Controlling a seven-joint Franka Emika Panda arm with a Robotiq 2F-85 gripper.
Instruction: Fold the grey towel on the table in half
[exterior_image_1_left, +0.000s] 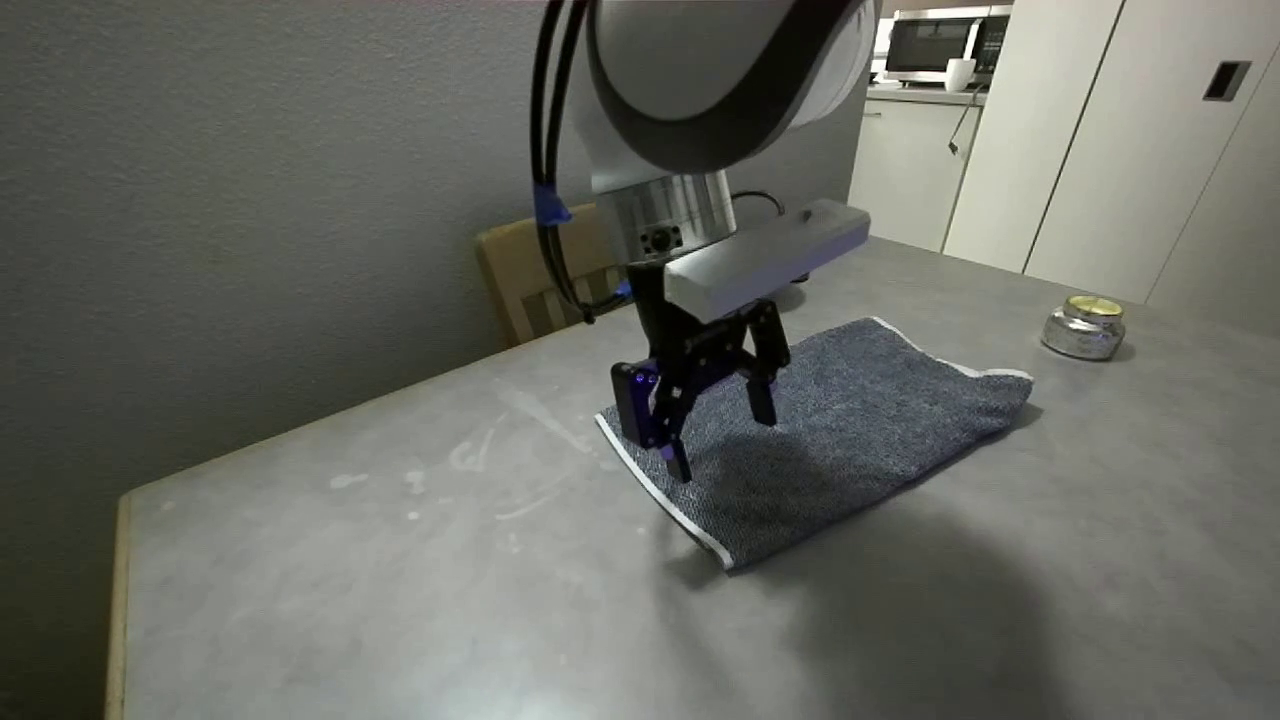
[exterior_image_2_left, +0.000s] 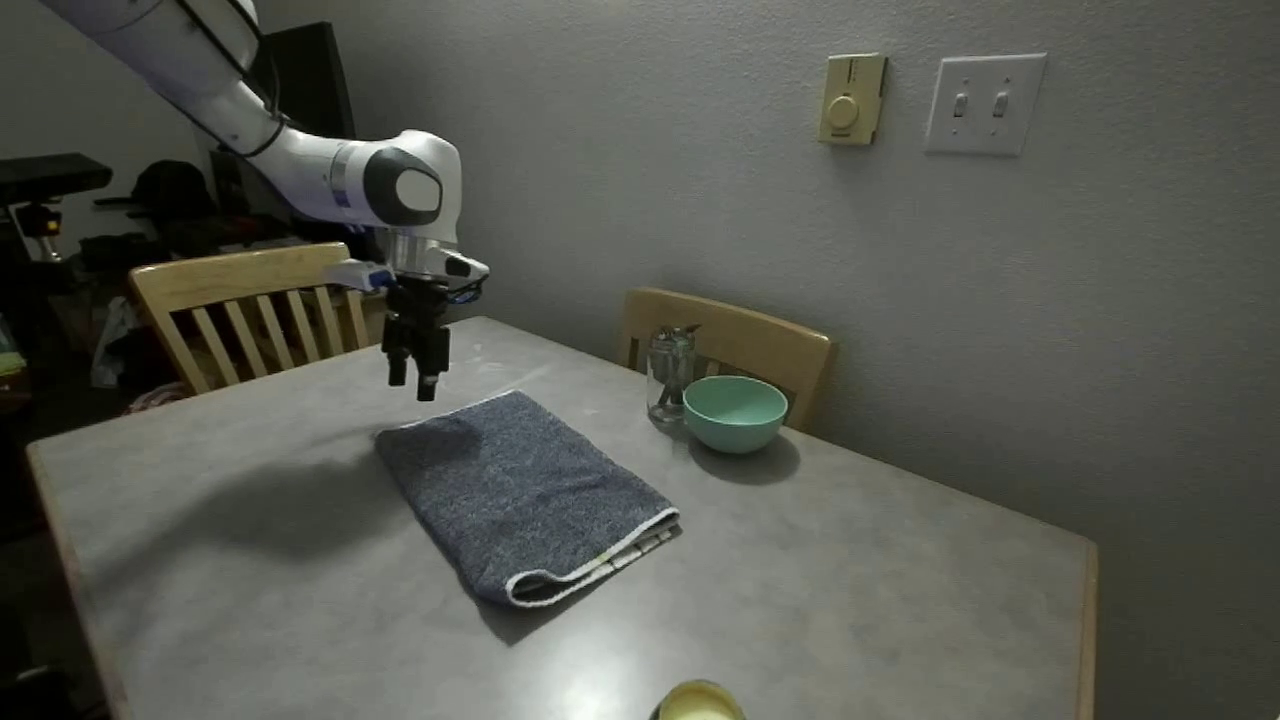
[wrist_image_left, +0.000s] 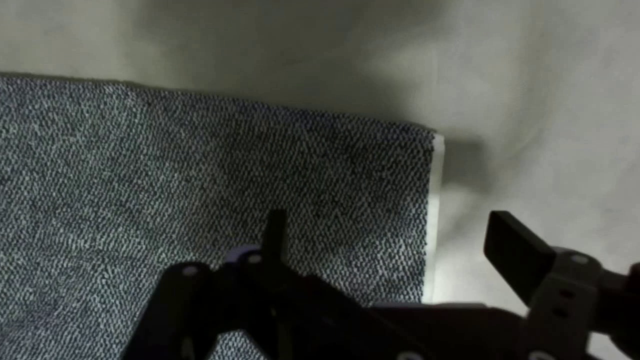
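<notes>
The grey towel (exterior_image_1_left: 850, 410) lies on the grey table (exterior_image_1_left: 400, 580) in both exterior views. In an exterior view the towel (exterior_image_2_left: 530, 490) looks doubled over: its end shows a rounded bend at one corner and a lower layer with a white-striped underside. My gripper (exterior_image_1_left: 722, 435) is open and empty above the towel's pale-trimmed end; it also shows as a dark gripper (exterior_image_2_left: 412, 380) in an exterior view. In the wrist view the gripper's fingers (wrist_image_left: 387, 225) straddle the trim, one over the towel (wrist_image_left: 300, 175) and one over the bare table (wrist_image_left: 500, 75).
A small silver jar with a yellow top (exterior_image_1_left: 1085, 328) stands beyond the towel. A green bowl (exterior_image_2_left: 735, 415) and a glass jar with utensils (exterior_image_2_left: 668, 375) stand near the wall-side edge. Wooden chairs (exterior_image_2_left: 250, 290) stand at the table's edges, beside a grey wall.
</notes>
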